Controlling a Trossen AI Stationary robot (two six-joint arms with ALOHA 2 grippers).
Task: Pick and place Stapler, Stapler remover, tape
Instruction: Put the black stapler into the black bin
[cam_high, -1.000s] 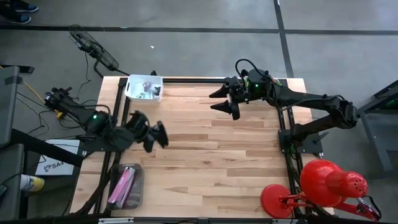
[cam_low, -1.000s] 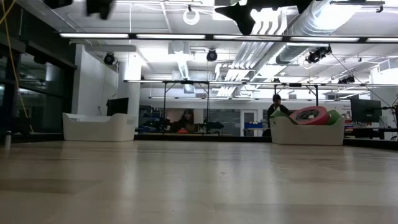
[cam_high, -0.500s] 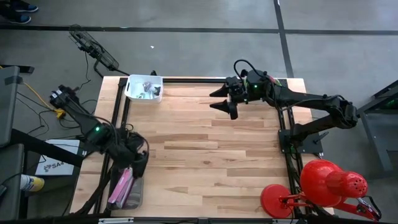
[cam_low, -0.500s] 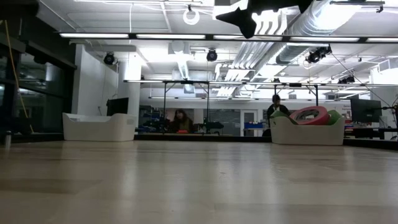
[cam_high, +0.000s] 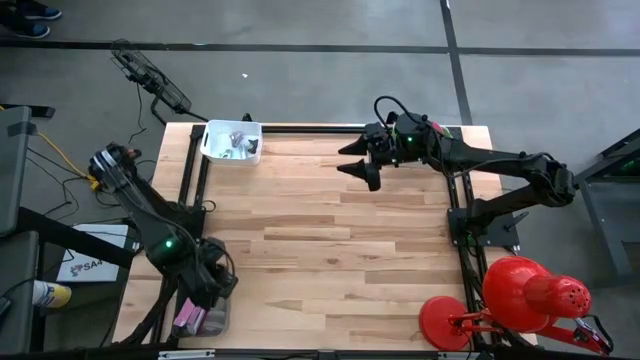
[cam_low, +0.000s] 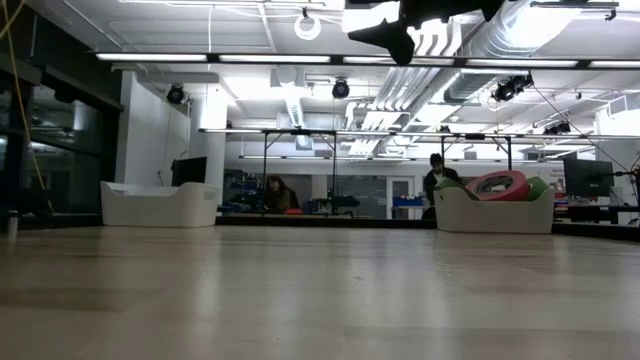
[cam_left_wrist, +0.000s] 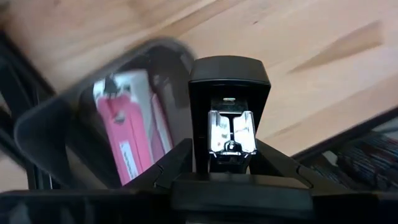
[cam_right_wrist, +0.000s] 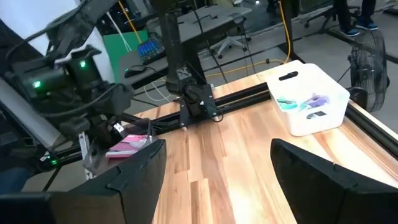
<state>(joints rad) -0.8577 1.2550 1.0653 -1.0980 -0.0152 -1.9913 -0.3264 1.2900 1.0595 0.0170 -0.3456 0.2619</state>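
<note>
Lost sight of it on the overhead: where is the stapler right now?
The black stapler is clamped in the left gripper, held over the dark bin with the pink item, at the table's near left corner.

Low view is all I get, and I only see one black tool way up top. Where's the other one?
Observer: The left tool is over a dark tray at the table's near left corner, outside your picture.
Operator: Is it holding anything?
Observer: Yes, a black stapler is clamped between its fingers.
Operator: What's in the tray?
Observer: A flat pink item lies in it, beside where the stapler hangs.
</note>
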